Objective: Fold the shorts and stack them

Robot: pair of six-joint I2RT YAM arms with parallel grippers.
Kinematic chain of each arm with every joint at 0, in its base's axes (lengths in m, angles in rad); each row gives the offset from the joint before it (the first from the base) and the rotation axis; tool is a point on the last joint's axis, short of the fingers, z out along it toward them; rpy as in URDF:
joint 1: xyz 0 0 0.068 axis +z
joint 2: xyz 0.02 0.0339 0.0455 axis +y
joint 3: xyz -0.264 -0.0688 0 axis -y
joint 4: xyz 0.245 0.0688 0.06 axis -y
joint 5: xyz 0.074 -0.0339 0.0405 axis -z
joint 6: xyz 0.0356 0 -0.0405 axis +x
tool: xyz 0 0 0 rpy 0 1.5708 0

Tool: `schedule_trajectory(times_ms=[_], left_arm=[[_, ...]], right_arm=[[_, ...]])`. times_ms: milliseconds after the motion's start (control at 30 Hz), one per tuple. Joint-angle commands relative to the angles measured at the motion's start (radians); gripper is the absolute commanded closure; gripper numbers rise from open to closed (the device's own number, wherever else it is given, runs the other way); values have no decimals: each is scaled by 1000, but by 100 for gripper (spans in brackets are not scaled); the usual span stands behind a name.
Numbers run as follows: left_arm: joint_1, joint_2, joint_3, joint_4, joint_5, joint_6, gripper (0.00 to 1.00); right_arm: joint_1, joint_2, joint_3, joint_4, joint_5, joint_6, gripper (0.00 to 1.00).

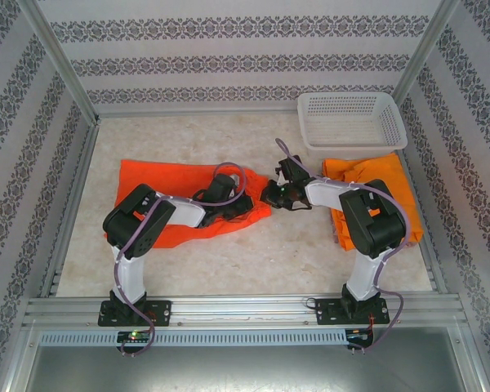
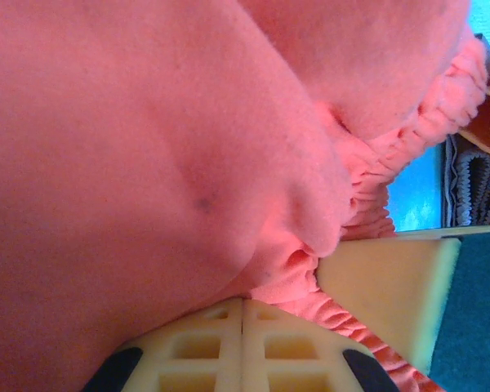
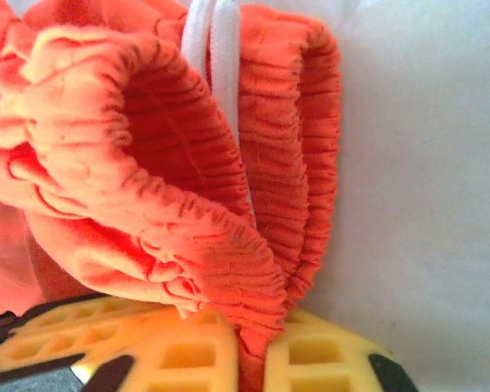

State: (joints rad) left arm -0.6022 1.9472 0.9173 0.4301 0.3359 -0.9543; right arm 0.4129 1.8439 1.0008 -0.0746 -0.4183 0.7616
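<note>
Right gripper [image 3: 251, 331] is clamped shut on the gathered elastic waistband [image 3: 188, 188] of the orange shorts [image 1: 163, 184]. A folded ridge of that band runs down between its fingers, and the white drawstring [image 3: 216, 57] hangs just behind. Left gripper [image 2: 243, 314] is closed too, finger against finger, with cloth bunched hard against its tips; I cannot tell whether any of it is actually nipped. From above, both grippers sit close together at the right end of the shorts, which lie spread and rumpled across the left-centre of the tabletop [image 1: 294, 253]. A second pair of orange shorts [image 1: 388, 173] lies under the right arm, beside the white lattice basket [image 1: 349, 96].

The weak point looks like the left-hand grip. The band sits near the right fingertips in a thick, springy fold, so a quick pull could let it squirm free. If the left gripper holds nothing, any lift would hang the garment from one corner and twist it instead of laying it flat. With both grips so near each other, pulling apart may only stretch the elastic. The right arm could also drag the pair beneath it.
</note>
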Motion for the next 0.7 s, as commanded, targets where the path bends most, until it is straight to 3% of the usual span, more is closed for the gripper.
schedule_trajectory(times_ms=[0, 67, 233, 367, 467, 667], left_arm=[[14, -93, -14, -95, -42, 32, 85], [28, -172, -14, -139, -59, 61, 74], [81, -441, -39, -299, -121, 153, 37], [130, -654, -85, -441, -184, 227, 15], [175, -795, -145, -502, -214, 256, 7], [241, -939, -269, -537, -205, 242, 4]], right_arm=[[17, 8, 22, -41, 67, -77, 100], [12, -21, 42, -107, 114, -133, 100], [-7, -120, 144, -411, 271, -319, 100], [-30, -210, 248, -653, 409, -489, 100], [-63, -249, 342, -806, 500, -596, 100], [-112, -236, 588, -1042, 687, -759, 100]])
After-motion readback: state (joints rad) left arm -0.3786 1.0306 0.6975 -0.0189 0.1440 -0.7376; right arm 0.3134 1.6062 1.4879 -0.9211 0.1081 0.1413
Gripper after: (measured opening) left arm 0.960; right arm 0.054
